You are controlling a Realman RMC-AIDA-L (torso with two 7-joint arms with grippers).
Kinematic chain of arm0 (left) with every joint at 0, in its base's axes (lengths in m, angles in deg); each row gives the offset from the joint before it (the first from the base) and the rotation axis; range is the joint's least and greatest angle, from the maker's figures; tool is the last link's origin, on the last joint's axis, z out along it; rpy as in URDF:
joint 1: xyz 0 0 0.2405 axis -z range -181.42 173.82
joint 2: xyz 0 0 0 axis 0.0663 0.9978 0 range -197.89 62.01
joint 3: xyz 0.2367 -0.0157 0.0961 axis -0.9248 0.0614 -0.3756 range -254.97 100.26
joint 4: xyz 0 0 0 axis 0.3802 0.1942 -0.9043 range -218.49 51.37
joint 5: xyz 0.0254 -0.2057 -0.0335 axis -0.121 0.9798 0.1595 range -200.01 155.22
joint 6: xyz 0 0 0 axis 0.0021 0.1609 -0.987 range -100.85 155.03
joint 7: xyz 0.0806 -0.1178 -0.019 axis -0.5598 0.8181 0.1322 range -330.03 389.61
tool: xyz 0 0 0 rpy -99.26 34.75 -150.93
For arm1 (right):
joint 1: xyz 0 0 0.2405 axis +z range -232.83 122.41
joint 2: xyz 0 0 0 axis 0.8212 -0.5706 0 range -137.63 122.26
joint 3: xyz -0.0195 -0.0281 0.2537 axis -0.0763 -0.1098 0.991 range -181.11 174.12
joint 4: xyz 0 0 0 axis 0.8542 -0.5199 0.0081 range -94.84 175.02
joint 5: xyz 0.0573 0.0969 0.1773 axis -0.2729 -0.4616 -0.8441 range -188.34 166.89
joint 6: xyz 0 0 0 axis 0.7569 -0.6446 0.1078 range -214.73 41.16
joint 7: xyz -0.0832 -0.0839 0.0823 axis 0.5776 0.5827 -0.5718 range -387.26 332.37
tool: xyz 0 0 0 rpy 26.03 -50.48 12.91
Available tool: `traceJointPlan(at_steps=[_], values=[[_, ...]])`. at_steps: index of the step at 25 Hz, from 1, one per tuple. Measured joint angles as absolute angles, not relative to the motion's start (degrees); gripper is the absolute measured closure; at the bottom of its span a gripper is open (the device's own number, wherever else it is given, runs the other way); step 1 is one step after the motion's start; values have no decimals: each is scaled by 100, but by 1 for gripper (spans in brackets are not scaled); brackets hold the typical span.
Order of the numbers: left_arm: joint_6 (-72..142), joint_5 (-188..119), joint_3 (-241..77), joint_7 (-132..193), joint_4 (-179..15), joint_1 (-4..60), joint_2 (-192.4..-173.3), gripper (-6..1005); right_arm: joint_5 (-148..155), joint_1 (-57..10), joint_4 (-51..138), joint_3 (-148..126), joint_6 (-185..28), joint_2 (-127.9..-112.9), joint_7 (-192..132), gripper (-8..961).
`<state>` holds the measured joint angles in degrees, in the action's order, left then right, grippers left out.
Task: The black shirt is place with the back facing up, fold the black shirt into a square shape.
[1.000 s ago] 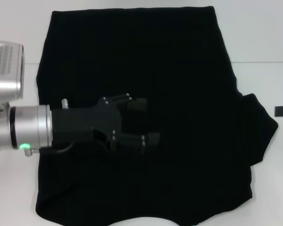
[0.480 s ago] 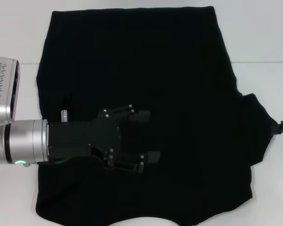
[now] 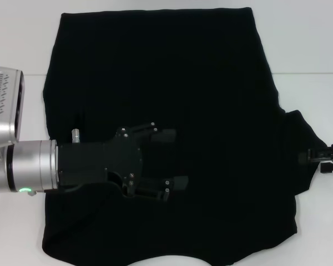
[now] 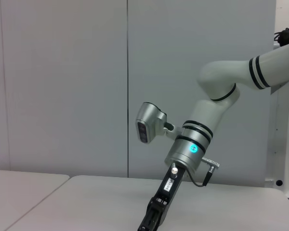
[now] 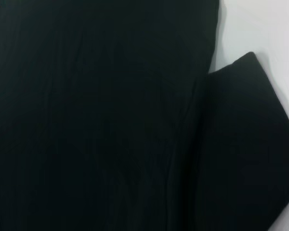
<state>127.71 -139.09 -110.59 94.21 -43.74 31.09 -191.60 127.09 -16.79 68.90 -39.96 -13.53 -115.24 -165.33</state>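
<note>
The black shirt (image 3: 166, 111) lies spread flat across the white worktop (image 3: 311, 50), 1 sleeve jutting toward the robot's right. The left pincer (image 3: 169, 160) hovers over its middle, jaws apart and empty. The right pincer (image 3: 322, 157) sits at the sleeve's tip; it's open. A shallow pinch there could drop the sleeve mid-fold.
</note>
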Motion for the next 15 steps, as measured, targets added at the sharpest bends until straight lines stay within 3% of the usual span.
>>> traceJointPlan(at_steps=[7,12,15], values=[[12771,-13921,-11018,9432,-4375,3081,-19154,50,12709,-1624,6757,-4056,-1549,-11568,-16575,141],[12771,-13940,-10994,9432,-4375,3076,-19145,50,12709,-1624,6744,-4059,-1602,-11584,-16577,272],[12753,-13940,-10989,9432,-4375,3074,-19142,51,12709,-1620,6742,-4058,-1680,-11591,-16612,285]])
